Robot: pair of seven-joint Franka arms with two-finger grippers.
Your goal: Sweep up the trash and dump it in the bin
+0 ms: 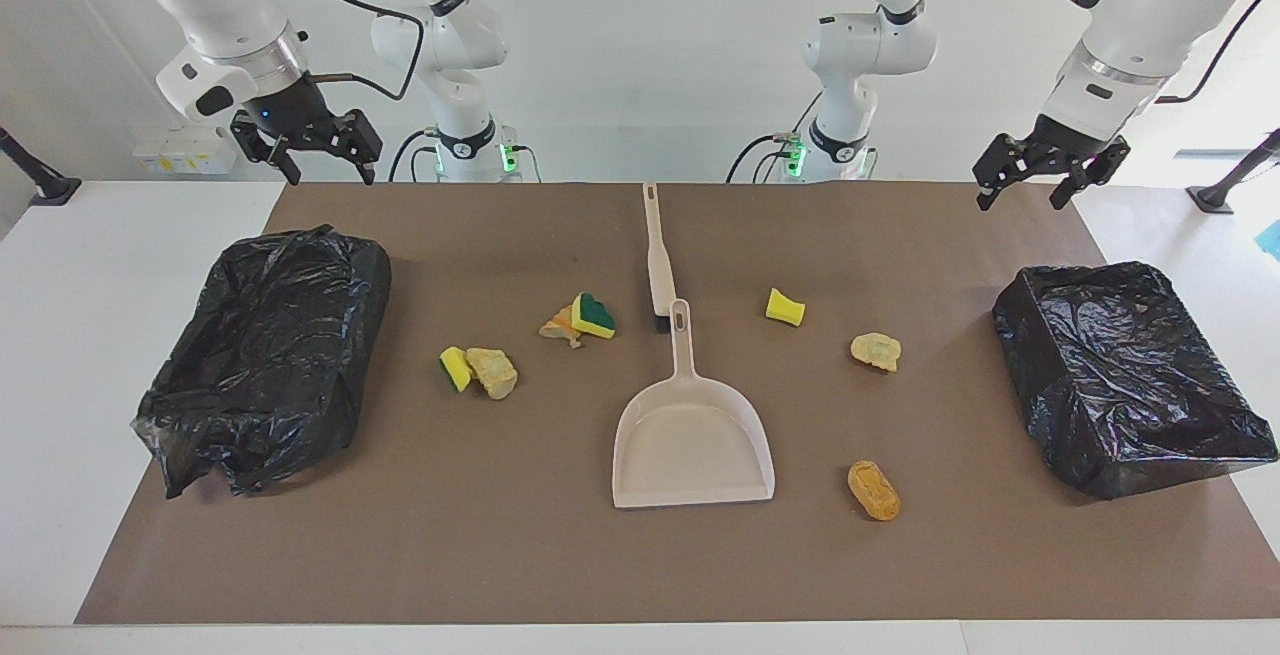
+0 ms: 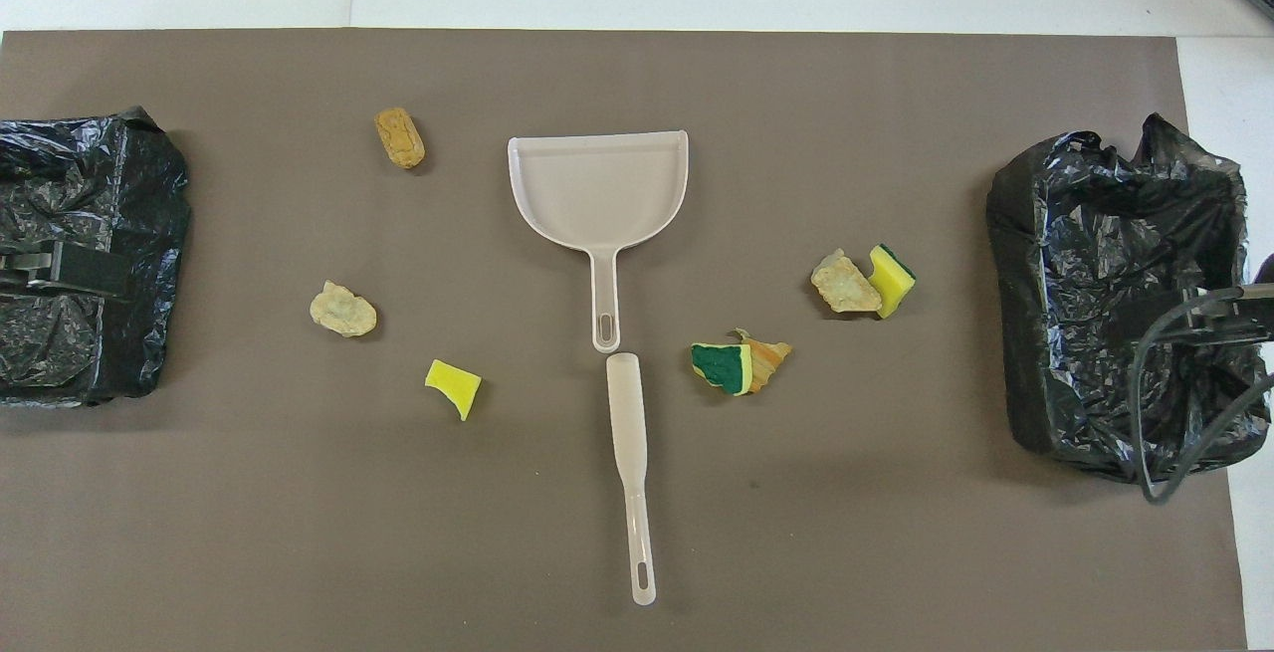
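So crumbly sponge scraps (image 1: pixel 877 351) lie scattered across the brown mat (image 1: pixel 500 555) around the smooth beige dustpan (image 1: pixel 692 443) and brush (image 1: pixel 658 260), crinkly black-bagged bins (image 1: pixel 270 355) at both ends, left gripper (image 1: pixel 1035 197) and right gripper (image 1: pixel 325 173) hovering, jaws spread.

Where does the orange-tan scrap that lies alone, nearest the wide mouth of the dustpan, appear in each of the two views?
Facing view: the orange-tan scrap is low in the picture, right of the dustpan's open edge.
Overhead view: the same scrap is high in the picture, left of the dustpan.
Shared landmark: the dustpan's wide mouth, which the scrap lies beside in both views, toward the left arm's end of the table.
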